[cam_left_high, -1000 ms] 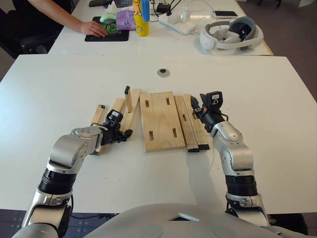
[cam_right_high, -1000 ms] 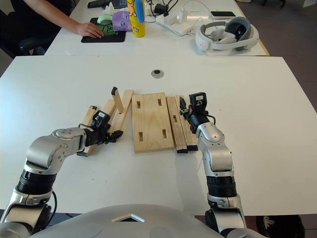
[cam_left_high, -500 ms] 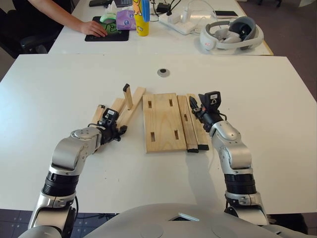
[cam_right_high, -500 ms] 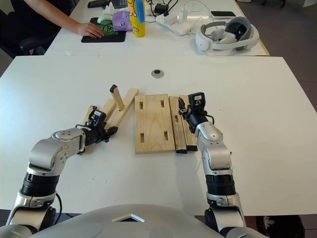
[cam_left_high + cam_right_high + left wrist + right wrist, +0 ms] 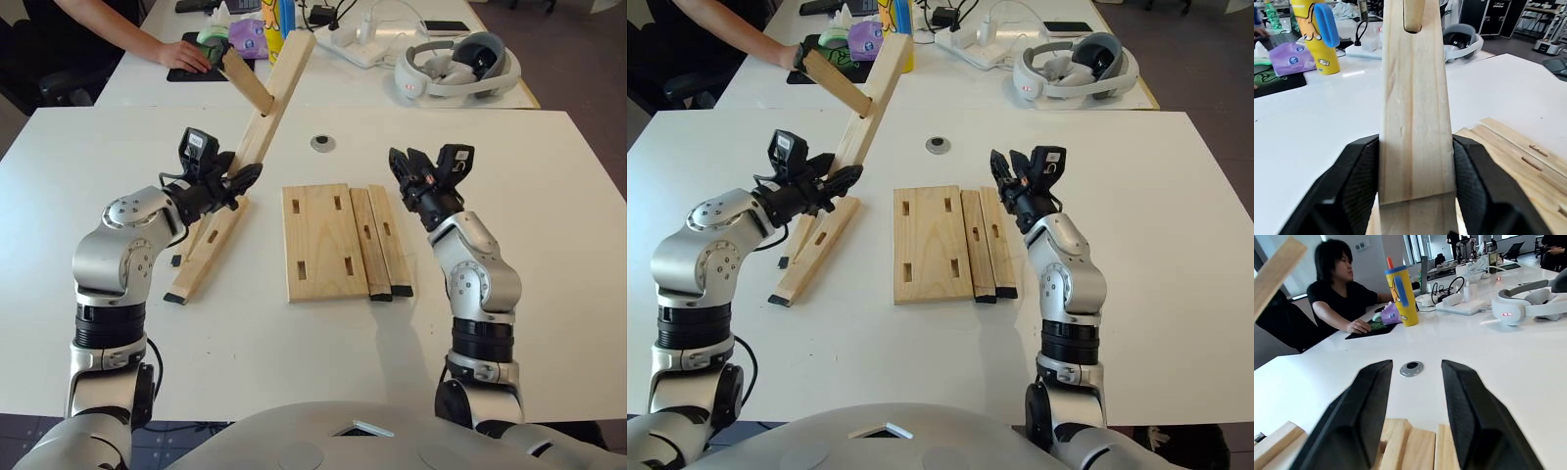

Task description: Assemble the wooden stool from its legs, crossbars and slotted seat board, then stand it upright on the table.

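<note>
Three wooden pieces sit at the left: two lie flat on the surface, while the other, the raised leg, slants up above them with the left jaws clamped on its lower part. The left wrist view shows the pads pressed to its edges and a crossbar plugged into its slot. The slotted seat board lies flat mid-surface, with two more slotted pieces against its right edge. The right jaws hang above these, partly open and holding nothing.
</note>
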Tool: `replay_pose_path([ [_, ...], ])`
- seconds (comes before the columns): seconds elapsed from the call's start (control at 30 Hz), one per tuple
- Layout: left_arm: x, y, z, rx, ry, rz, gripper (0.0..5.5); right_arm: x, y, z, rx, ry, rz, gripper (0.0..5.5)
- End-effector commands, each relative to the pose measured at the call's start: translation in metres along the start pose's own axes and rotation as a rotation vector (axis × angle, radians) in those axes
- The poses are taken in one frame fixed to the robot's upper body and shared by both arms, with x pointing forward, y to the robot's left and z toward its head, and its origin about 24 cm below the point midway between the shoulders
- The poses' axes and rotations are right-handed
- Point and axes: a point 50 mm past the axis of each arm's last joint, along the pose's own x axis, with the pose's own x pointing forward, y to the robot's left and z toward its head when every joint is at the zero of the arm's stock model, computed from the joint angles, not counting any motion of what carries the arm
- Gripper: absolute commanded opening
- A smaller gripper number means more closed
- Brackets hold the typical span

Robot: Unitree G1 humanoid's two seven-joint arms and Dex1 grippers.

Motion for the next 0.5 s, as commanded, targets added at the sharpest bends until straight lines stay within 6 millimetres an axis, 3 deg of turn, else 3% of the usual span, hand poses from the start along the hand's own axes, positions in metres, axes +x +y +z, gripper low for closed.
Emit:
replay_pose_path([
  [0.03, -0.002, -0.003, 0.005, 0.029, -0.032, -0.109, 2.12, 0.005, 0.023, 0.025, 0.247, -0.068, 0.192, 2.53],
  [0.2, 0.001, -0.003, 0.003, 0.077, -0.038, -0.168, 2.12, 0.007, 0.04, 0.04, 0.412, -0.059, 0.314, 3.15],
  [0.37, 0.005, -0.013, 0.006, 0.092, -0.069, -0.239, 2.12, 0.014, 0.047, 0.044, 0.507, -0.038, 0.32, 4.14],
  [0.5, 0.008, -0.024, 0.001, 0.108, -0.062, -0.298, 2.12, 0.019, 0.05, 0.042, 0.564, -0.011, 0.311, 4.18],
])
